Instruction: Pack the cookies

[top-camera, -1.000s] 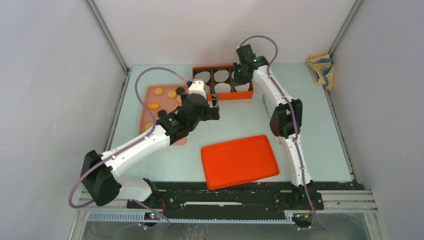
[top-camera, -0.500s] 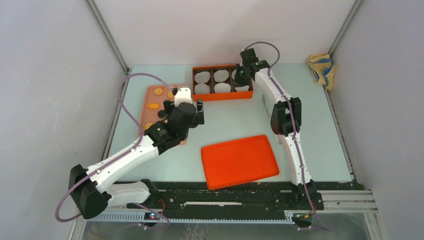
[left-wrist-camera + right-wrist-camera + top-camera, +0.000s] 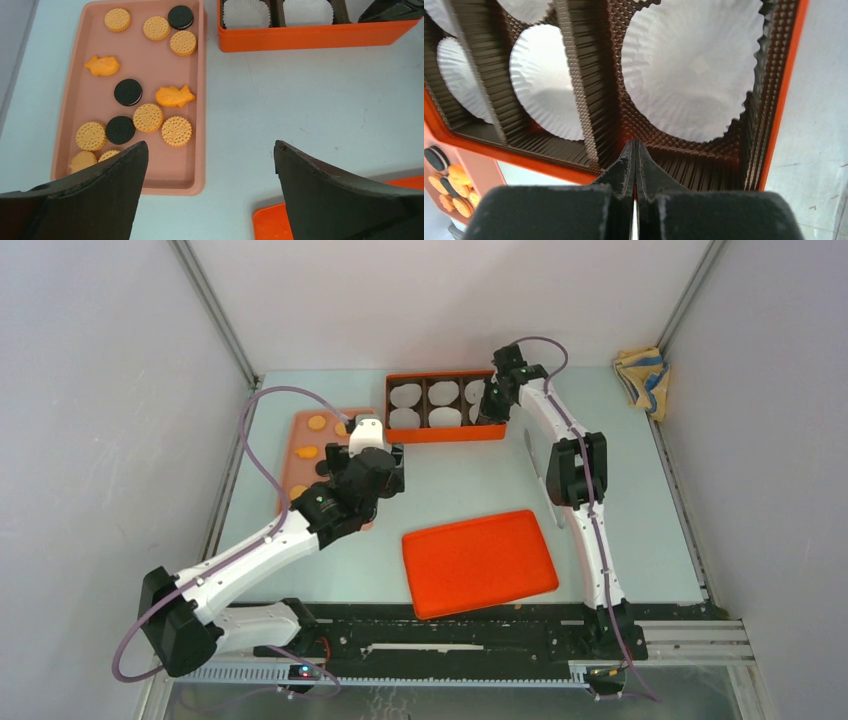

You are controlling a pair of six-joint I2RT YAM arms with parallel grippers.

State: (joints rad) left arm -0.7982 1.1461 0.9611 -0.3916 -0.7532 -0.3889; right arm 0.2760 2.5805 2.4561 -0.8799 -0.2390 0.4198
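The cookies, round orange and black discs plus fish-shaped orange ones, lie loose in a pink tray on the left. My left gripper hangs open above the table by the tray's near right corner, with nothing between its fingers; from above the left gripper is over the tray's right side. The orange box holds white paper cups in brown-lined compartments. My right gripper is shut, tips at the box's wall by the right-end compartment. Nothing shows between its fingers.
An orange lid lies flat on the near middle of the table; its corner shows in the left wrist view. A yellow and blue cloth sits at the back right corner. Grey walls close in both sides.
My left arm has drawn back from the box toward the tray, still open. The right gripper has lowered at the box's right end, still shut.
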